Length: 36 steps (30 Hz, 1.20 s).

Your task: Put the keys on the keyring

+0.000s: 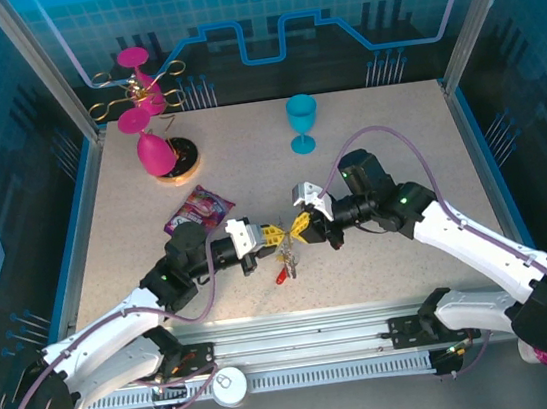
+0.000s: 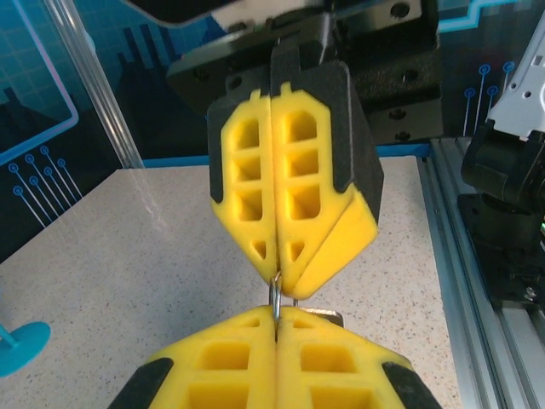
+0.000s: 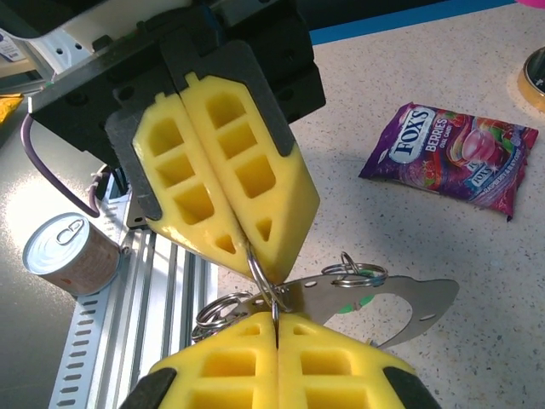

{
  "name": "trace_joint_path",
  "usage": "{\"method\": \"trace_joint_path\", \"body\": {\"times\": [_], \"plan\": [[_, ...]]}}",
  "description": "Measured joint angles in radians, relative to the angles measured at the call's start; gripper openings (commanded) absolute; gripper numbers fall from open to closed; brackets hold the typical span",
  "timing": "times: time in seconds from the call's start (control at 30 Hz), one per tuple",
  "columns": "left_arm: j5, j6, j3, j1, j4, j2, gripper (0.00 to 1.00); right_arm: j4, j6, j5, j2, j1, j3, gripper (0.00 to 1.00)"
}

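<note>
At frame centre in the top view, the keys [image 1: 287,256] form a cluster too small to sort out. In the left wrist view, the keyring [image 2: 275,298] shows as a mere sliver between yellow fingertips, and the left edge cuts off the blue goblet [image 2: 21,345]. In the right wrist view, the right gripper [image 3: 276,322], itself cut off by the bottom edge, hides part of a flat silver plate [image 3: 400,302].

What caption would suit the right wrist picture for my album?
Tip to tip, the left hand and right hand both pinch a thin keyring; candy bag beyond.
</note>
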Motion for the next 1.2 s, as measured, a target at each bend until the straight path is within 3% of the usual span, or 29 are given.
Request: {"method": "trace_joint_path", "body": {"times": [0.23,0.33,0.43,0.57,0.83,1.2], "plan": [[0.0,-0.019,0.0,0.0,0.023,0.006,0.0,-0.002,0.025,-0.051,0.075,-0.01,0.015,0.0],[-0.001,-0.019,0.0,0.0,0.029,0.017,0.0,-0.005,0.036,-0.063,0.103,-0.012,0.026,0.05],[-0.001,-0.021,0.0,0.0,0.044,0.026,0.0,-0.004,0.055,-0.067,0.105,-0.017,0.026,0.27],[-0.001,-0.026,-0.003,-0.005,0.086,0.028,0.0,0.035,0.079,-0.061,0.091,-0.045,0.015,0.38],[0.0,-0.045,-0.031,-0.012,0.113,0.032,0.0,0.167,0.049,-0.033,-0.066,-0.066,-0.124,0.4],[0.0,-0.054,-0.031,-0.013,0.14,0.043,0.0,0.247,0.0,-0.084,-0.056,-0.063,-0.14,0.32]]}}
